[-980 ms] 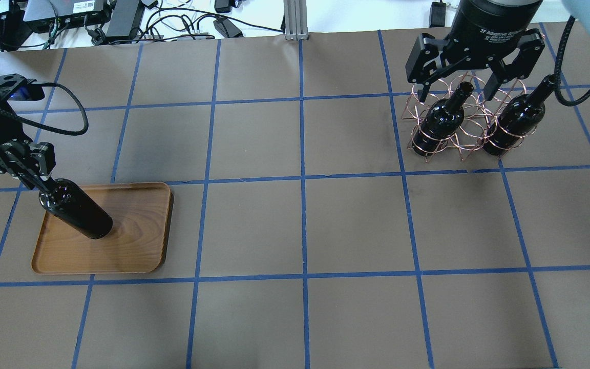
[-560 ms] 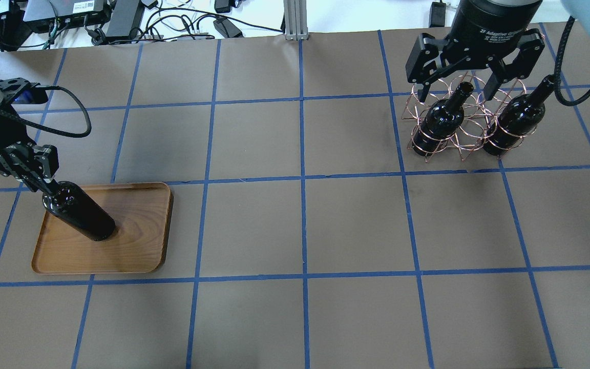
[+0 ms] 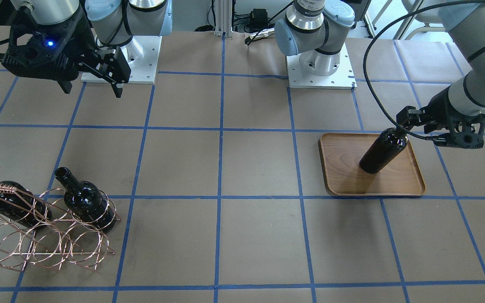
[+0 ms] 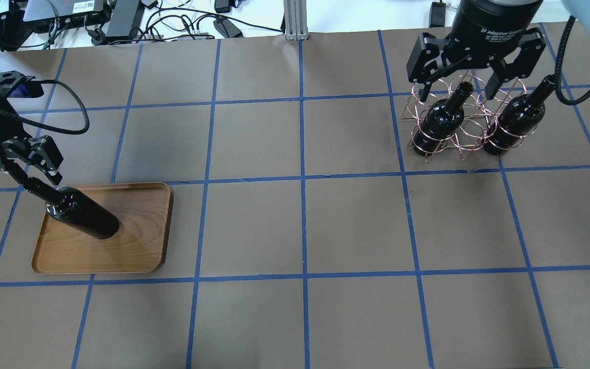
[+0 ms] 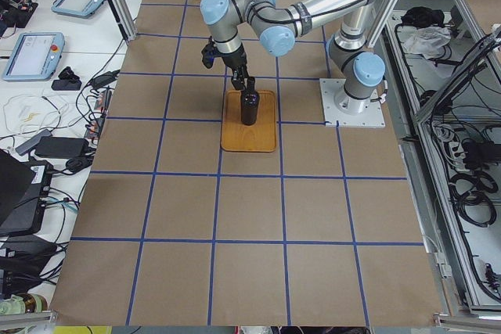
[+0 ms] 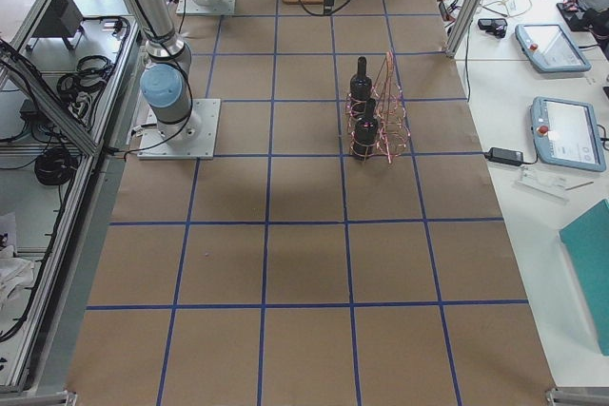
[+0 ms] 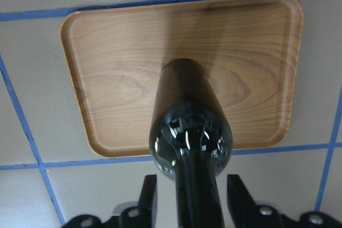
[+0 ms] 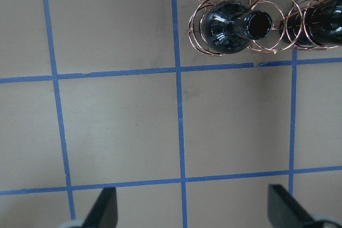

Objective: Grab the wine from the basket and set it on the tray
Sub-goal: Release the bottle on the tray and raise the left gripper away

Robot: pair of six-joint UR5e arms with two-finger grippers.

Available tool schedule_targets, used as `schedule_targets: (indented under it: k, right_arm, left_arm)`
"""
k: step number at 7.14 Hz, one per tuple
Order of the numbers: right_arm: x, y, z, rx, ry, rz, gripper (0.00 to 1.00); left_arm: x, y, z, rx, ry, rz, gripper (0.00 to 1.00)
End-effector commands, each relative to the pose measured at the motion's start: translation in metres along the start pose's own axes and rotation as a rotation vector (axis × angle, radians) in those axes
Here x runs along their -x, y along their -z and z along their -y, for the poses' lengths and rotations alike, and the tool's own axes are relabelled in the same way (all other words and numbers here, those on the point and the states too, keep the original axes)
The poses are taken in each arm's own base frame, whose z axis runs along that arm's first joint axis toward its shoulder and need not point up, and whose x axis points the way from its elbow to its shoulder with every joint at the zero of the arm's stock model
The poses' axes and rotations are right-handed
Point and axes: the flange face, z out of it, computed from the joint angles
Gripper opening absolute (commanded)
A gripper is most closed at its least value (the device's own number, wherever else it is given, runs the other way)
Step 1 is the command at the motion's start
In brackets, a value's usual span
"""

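One wine [image 4: 82,220] set upright on tray [image 4: 136,243] | left gripper [image 7: 192,182] unclasped around neck | right gripper [image 4: 455,95] held wide above basket [image 4: 471,127]

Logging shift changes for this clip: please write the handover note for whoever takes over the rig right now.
Left gripper: open, fingers either side of the neck of the wine, not clamping it.
Right gripper: open, empty, above the basket.
Done: the wine stands on the tray.
Left: lift the left arm clear. The other two bottles sit in the basket, should they need moving too.
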Motion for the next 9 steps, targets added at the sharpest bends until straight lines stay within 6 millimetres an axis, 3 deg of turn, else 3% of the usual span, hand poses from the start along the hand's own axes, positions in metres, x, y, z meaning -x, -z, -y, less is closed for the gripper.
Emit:
schedule_targets:
  k: [1,4,5,7,9]
  right_arm:
    - [0.000,0.001,-0.001,-0.001,0.000,0.004,1.00]
    - [0.001,0.001,-0.001,-0.001,0.000,0.007,1.00]
    - [0.002,0.000,-0.001,0.001,0.001,0.009,1.00]
    - [-0.001,0.000,0.000,0.001,-0.002,-0.002,1.00]
    - [0.000,0.000,0.000,0.001,0.002,-0.004,1.00]
  left_arm:
    - [-0.019,0.018,-0.002,-0.045,0.092,0.004,1.00]
    - [-0.102,0.097,-0.007,-0.225,0.295,0.061,1.00]
    - [-0.130,0.111,-0.007,-0.297,0.260,0.067,1.00]
    - [-0.187,0.118,-0.012,-0.344,0.143,-0.045,1.00]
    - [-0.202,0.124,-0.028,-0.352,0.115,-0.049,1.00]
